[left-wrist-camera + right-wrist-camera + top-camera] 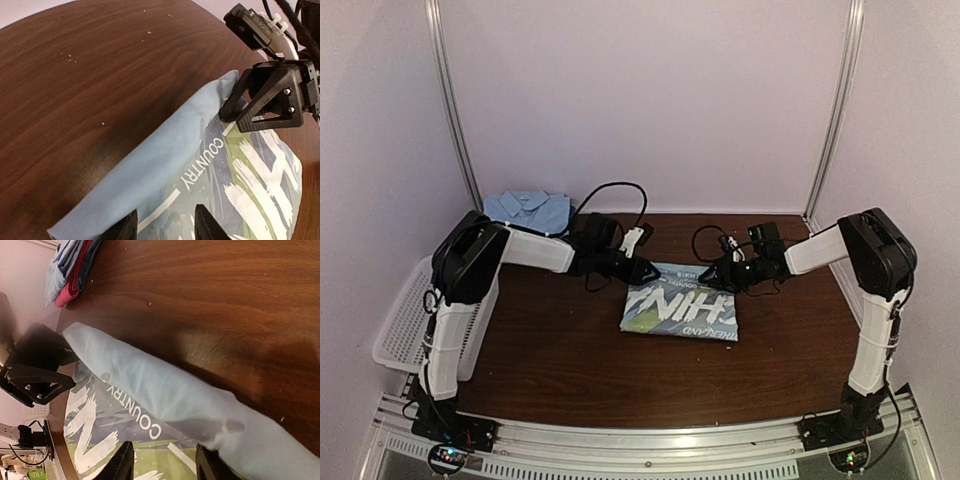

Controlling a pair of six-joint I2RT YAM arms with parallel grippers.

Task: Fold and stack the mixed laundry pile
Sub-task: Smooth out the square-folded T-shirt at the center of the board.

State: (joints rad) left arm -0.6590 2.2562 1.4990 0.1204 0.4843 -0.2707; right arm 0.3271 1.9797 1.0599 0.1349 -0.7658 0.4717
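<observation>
Now | left hand (648,270), right hand (710,275): parted | printed shirt (682,312) far edge | table (570,350) beyond

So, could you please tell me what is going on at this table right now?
Both arms are working on a folded light blue printed garment in the middle of the table. The left gripper and right gripper sit at its far edge, fingers spread over the cloth. Another folded blue shirt lies at the back left corner.

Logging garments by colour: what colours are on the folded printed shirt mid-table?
Light blue shirt with white and green brushstroke print; best in left wrist view.
</observation>
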